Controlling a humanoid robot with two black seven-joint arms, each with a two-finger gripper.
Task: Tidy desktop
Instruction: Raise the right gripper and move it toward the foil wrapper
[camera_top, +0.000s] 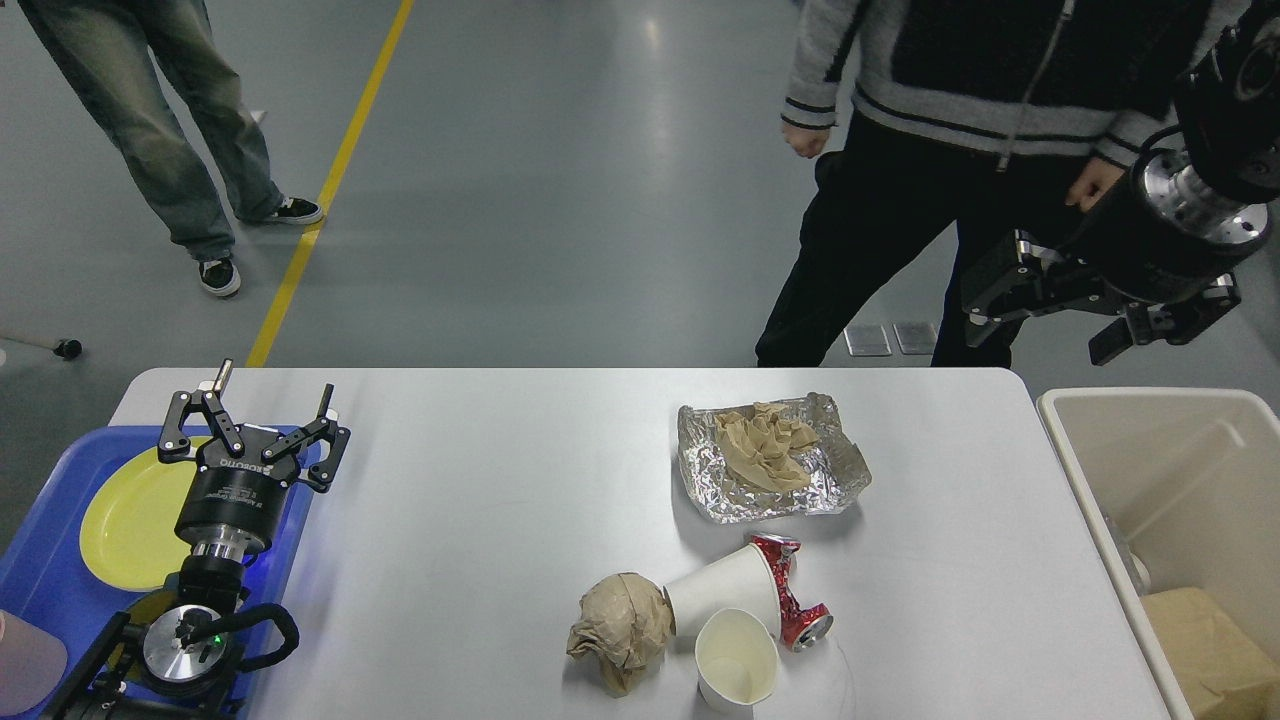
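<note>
Where the desktop (480, 520) fills the lower middle of the view, it carries a loose cluster of litter toward its right half. Farthest back on the desktop lies a crumpled foil sheet (830, 480) with a wad of brown paper (765, 445) resting on it. Nearer than the foil, a white paper cup on its side (722, 590) touches a crushed red can (790, 592); an upright paper cup (735, 660) stands just in front of the tipped one, and a crumpled brown paper ball (620, 628) sits against the tipped cup's left side. Off the desktop's left edge sits a blue tray (40, 580) holding a yellow plate (125, 520). The left gripper (252, 412) hovers over the tray's right rim, its fingers spread wide and holding nothing. Beside the desktop's right edge stands a cream bin (1090, 480). The right gripper (1055, 320) hangs high beyond the desktop's far right corner, fingers apart and empty.
</note>
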